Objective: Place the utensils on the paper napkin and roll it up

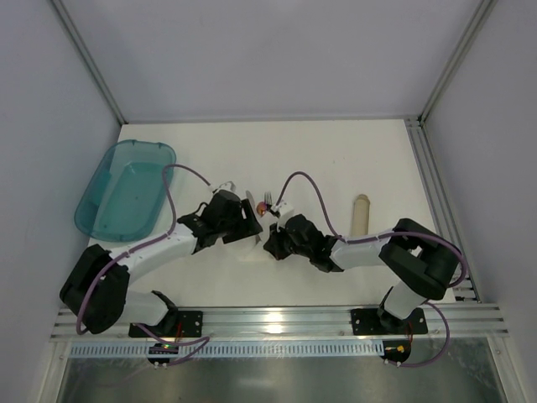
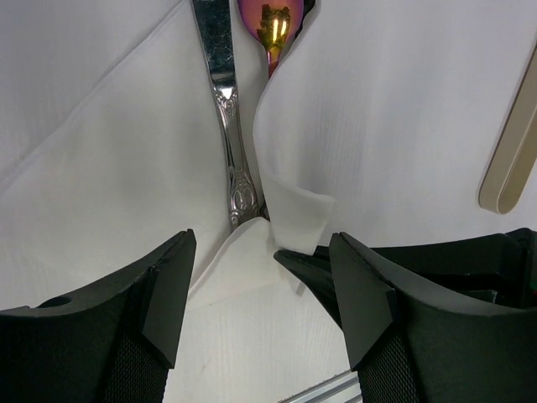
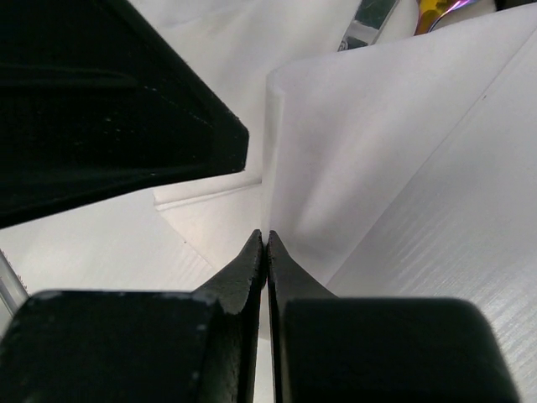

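1. The napkin (image 2: 101, 151) lies spread on the tabletop (image 1: 336, 151), about midway across and between the two arms. It is white on off-white, so from above it barely stands out.
2. The utensils (image 2: 225, 101) lie on the napkin, close together and side by side, running lengthwise away from the left wrist camera.
3. One has a silver handle (image 2: 239, 180) embossed with a scroll pattern, its butt end pointing back toward that camera.
4. The other is an iridescent piece (image 2: 270, 25), gold shading to purple. Only a short part shows, and the rest is covered by paper.
5. One side of the napkin stands up as a flap (image 2: 289, 159), curling just beside the silver handle and over the lower part of the iridescent piece.
6. The right fingers (image 3: 267, 243) are pressed tight together, low over the tabletop at the flap's bottom edge, and appear to pinch the paper there.
7. The left fingers (image 1: 247, 225) stand wide apart and hold nothing. They straddle the handle's butt end and the base of the flap, and the right arm's black fingertip pokes in between them.
8. From above, the two arms meet almost tip to tip, and silvery tines (image 1: 267, 200) stick out just beyond them.
9. A tan tube (image 1: 361, 216) lies well off to the right, clear of the napkin.
10. A teal tub (image 1: 126, 189) sits at the tabletop's left edge, well apart from everything else.
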You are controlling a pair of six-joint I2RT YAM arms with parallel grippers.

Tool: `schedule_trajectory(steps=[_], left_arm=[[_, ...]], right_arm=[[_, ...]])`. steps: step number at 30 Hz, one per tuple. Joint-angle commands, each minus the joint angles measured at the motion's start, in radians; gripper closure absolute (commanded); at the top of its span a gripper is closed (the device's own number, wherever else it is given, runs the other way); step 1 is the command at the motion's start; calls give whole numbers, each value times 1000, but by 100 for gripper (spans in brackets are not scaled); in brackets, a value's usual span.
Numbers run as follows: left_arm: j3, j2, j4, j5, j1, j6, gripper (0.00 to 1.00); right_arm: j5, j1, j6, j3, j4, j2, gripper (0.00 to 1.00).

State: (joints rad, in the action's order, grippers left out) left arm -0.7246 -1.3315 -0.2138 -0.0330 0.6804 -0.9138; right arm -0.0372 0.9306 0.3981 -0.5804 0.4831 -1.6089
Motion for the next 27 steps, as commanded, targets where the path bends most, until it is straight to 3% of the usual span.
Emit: schedule_trajectory(steps=[1, 7, 12, 19, 22, 27], left_arm=[[-42, -27, 16, -18, 1, -8, 31], [-56, -87, 31, -7, -2, 1, 30], [-65, -117, 37, -5, -5, 7, 30], [-61, -104, 44, -7, -5, 3, 29], [-64, -115, 36, -7, -5, 16, 35], [-44, -126, 34, -10, -7, 23, 54]], right_arm=[[10, 17, -16, -39, 34, -13, 95], [16, 30, -15, -44, 37, -23, 95], [16, 31, -8, -30, 54, -14, 85], [0, 34, 1, -32, 66, -19, 81], [3, 34, 5, -30, 71, -19, 81], [5, 34, 8, -26, 71, -16, 80]])
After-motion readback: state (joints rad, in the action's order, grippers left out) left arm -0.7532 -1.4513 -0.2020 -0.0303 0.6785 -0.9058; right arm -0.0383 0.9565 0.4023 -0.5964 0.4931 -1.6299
